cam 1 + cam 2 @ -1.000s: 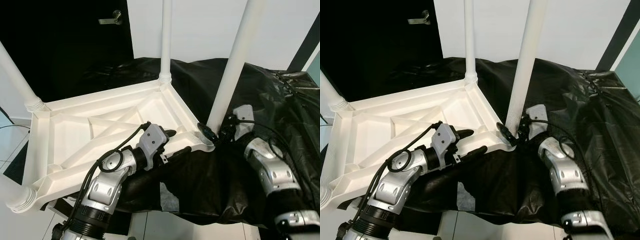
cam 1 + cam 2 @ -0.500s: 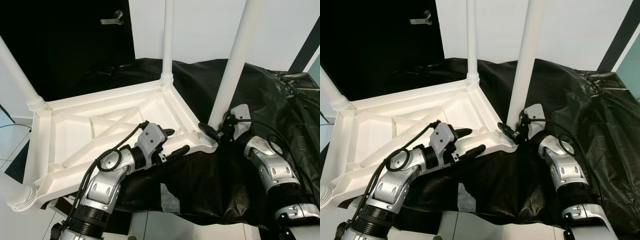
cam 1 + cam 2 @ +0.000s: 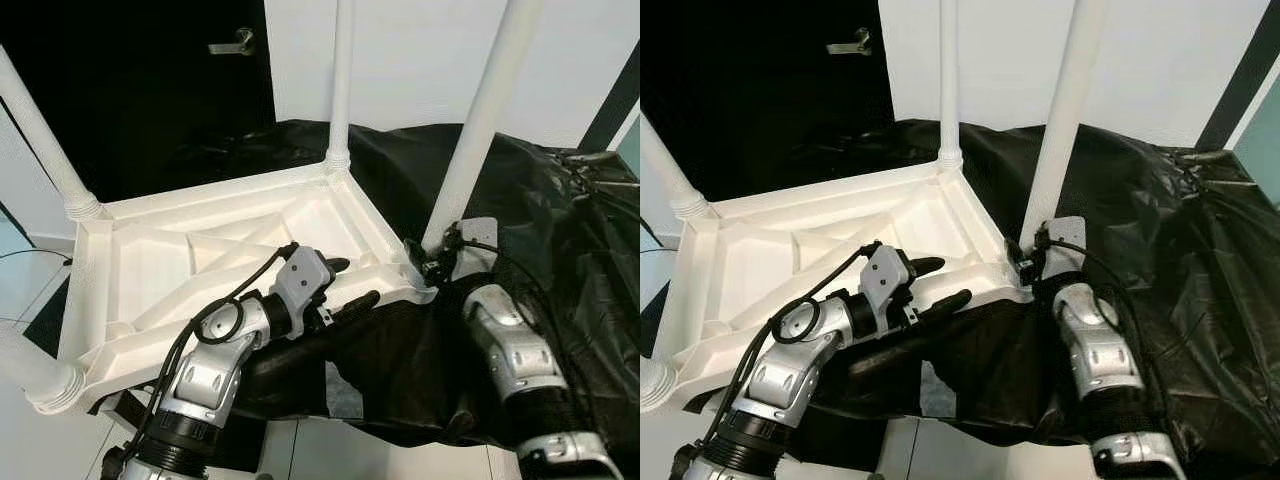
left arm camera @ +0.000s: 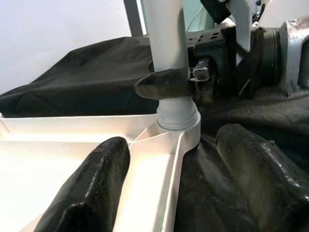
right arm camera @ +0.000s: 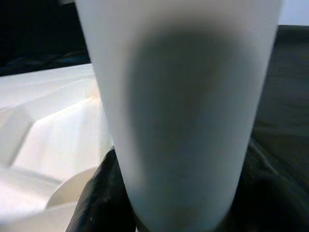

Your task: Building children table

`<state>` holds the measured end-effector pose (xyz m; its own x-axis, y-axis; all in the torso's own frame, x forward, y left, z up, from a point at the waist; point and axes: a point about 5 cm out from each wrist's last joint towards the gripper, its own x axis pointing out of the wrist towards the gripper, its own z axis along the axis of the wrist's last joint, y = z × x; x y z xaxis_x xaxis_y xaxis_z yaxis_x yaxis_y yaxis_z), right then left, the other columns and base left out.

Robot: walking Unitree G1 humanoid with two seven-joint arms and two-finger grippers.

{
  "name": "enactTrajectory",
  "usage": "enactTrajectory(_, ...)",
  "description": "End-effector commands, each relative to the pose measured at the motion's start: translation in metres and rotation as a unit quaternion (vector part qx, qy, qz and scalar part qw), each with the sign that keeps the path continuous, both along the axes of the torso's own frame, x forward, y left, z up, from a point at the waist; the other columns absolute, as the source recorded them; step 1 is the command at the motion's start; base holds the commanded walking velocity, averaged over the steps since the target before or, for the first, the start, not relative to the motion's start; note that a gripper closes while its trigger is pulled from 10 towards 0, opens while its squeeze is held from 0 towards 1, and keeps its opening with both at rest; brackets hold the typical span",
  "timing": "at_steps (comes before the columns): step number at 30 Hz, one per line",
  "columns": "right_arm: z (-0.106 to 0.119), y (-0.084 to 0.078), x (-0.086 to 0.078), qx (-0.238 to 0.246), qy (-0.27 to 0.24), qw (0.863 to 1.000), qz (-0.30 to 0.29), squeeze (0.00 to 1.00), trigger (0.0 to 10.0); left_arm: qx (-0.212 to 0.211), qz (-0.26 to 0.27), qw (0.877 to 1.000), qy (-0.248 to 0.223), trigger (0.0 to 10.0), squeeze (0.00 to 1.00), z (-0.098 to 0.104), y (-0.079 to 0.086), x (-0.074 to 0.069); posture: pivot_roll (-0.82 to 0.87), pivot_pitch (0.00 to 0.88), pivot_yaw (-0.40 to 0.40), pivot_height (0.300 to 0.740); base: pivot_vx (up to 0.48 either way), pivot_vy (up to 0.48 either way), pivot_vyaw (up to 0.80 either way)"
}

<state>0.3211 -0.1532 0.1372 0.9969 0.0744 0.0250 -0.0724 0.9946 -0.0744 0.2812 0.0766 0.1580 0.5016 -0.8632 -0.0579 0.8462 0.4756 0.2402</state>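
Lying upside down on the black-sheeted surface (image 3: 560,220), the white ribbed plastic children's tabletop (image 3: 200,262) is steadied by the spread left gripper (image 3: 345,285) straddling its rim, while the right gripper (image 3: 428,262) is pinched around the white tubular leg (image 3: 478,130) at the near right corner socket, likely for seating it.

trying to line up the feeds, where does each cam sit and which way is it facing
Head eye views: look forward and down at the upturned white tabletop; both silver arms show.
Left wrist view: looks along the left claw, open astride the tabletop's rim, toward the near leg.
Right wrist view: right claw closed on that leg.
Shared: the leg.
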Motion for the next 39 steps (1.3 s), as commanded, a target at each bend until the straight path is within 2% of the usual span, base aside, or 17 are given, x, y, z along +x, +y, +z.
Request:
enactTrajectory(1,-0.019,-0.01,-0.007,-0.016,0.042,0.996,-0.075,0.0,10.0,-0.002,0.02,1.0,-0.002,10.0,0.0,0.0,0.0,0.002,0.05,0.0,-0.008,0.74,0.0,0.0,0.0)
enactTrajectory(3,-0.023,-0.006,-0.012,-0.002,0.048,0.991,-0.122,0.0,10.0,-0.002,0.019,1.0,-0.003,10.0,0.0,0.0,0.0,0.002,0.05,0.0,-0.008,0.74,0.0,0.0,0.0)
enactTrajectory(6,-0.023,-0.001,-0.014,0.004,0.047,0.992,-0.121,0.0,10.0,-0.002,0.018,1.0,-0.003,10.0,0.0,0.001,0.0,0.003,0.05,0.0,-0.005,0.74,0.0,0.0,0.0)
enactTrajectory(13,-0.018,-0.006,-0.015,0.001,0.036,0.992,-0.123,0.0,10.0,-0.001,0.016,1.0,-0.003,10.0,0.0,0.001,-0.001,0.002,0.05,0.0,-0.004,0.74,0.0,0.0,0.0)
enactTrajectory(14,-0.017,-0.009,-0.015,-0.001,0.036,0.992,-0.124,0.82,10.0,-0.001,0.016,1.0,-0.004,10.0,0.0,0.001,-0.002,0.002,0.05,0.0,-0.004,0.74,0.0,0.0,0.0)
enactTrajectory(16,-0.016,-0.011,-0.015,-0.004,0.034,0.992,-0.123,0.82,10.0,-0.001,0.016,1.0,-0.004,10.0,0.0,0.001,-0.003,0.002,0.05,0.0,-0.005,0.74,0.0,0.0,0.0)
enactTrajectory(17,-0.015,-0.012,-0.016,-0.005,0.029,0.994,-0.108,1.0,10.0,-0.001,0.016,1.0,-0.003,10.0,0.0,0.001,-0.003,0.002,0.05,0.0,-0.003,0.74,0.0,0.0,0.0)
enactTrajectory(23,-0.011,-0.012,-0.022,-0.007,0.002,0.999,-0.048,1.0,10.0,-0.001,0.017,1.0,-0.002,10.0,0.0,0.001,-0.002,0.002,0.05,0.0,-0.004,0.74,0.0,0.0,0.0)
enactTrajectory(25,-0.009,-0.016,-0.026,-0.007,-0.006,1.0,0.004,1.0,10.0,-0.001,0.018,1.0,-0.002,10.0,0.0,0.001,-0.001,0.002,0.04,0.0,-0.001,0.74,0.0,0.0,0.0)
enactTrajectory(26,-0.009,-0.016,-0.026,-0.007,-0.006,1.0,0.004,1.0,10.0,-0.001,0.018,1.0,-0.002,10.0,0.0,0.001,-0.001,0.002,0.04,0.0,-0.001,0.74,0.0,0.0,0.0)
enactTrajectory(27,-0.008,-0.018,-0.027,0.0,-0.004,0.999,0.041,0.0,10.0,0.0,0.017,1.0,-0.002,10.0,0.0,0.001,0.0,0.002,0.04,0.0,0.004,0.74,0.0,0.0,0.0)
enactTrajectory(28,-0.006,-0.019,-0.027,-0.004,-0.007,0.998,0.07,0.0,10.0,0.0,0.016,1.0,-0.002,10.0,0.0,0.001,0.0,0.002,0.04,0.0,0.008,0.74,0.0,0.0,0.0)
enactTrajectory(29,-0.006,-0.019,-0.027,-0.004,-0.007,0.998,0.07,0.0,10.0,0.0,0.016,1.0,-0.002,10.0,0.0,0.001,0.0,0.002,0.04,0.0,0.008,0.74,0.0,0.0,0.0)
enactTrajectory(31,0.0,-0.026,-0.019,-0.02,-0.007,0.992,0.121,0.0,10.0,0.001,0.011,1.0,-0.001,10.0,0.0,0.001,-0.001,0.002,0.04,0.0,0.013,0.74,0.0,0.0,0.0)
enactTrajectory(32,0.0,-0.026,-0.019,-0.02,-0.007,0.992,0.121,0.0,10.0,0.001,0.011,1.0,-0.001,10.0,0.0,0.001,-0.001,0.002,0.04,0.0,0.013,0.74,0.0,0.0,0.0)
enactTrajectory(36,0.005,-0.029,-0.008,-0.05,-0.003,0.982,0.181,0.0,10.0,0.002,0.008,1.0,-0.001,10.0,0.0,0.001,-0.002,0.003,0.04,0.0,0.016,0.74,0.0,0.0,0.0)
enactTrajectory(39,0.006,-0.029,-0.004,-0.061,-0.002,0.979,0.196,0.0,10.0,0.003,0.005,1.0,-0.001,10.0,0.0,0.001,-0.002,0.003,0.04,0.0,0.019,0.74,0.0,0.0,0.0)
